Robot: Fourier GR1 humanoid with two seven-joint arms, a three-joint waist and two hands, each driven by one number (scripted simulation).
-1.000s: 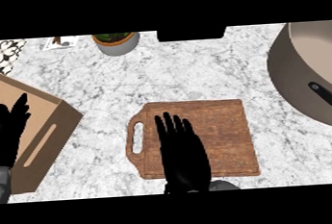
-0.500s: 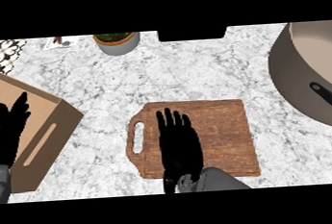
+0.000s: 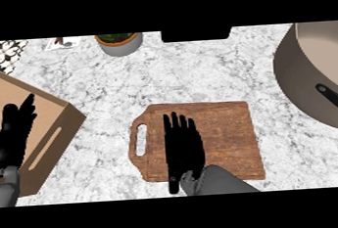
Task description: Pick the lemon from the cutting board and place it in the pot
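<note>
The right robot hand (image 3: pixel 183 147), fingers straight and flat over the cutting board (image 3: pixel 227 132), has stayed in about the same place.

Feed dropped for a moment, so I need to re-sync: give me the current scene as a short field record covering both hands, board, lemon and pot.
right hand: open, fingers straight, flat over the cutting board
left hand: open, resting over the cardboard box at the left edge
cutting board: wooden, handle slot to the left, on the marble counter
lemon: not visible; may be hidden under the right hand
pot: at the right edge, dark handle showing
also present: potted plant at the back
</note>
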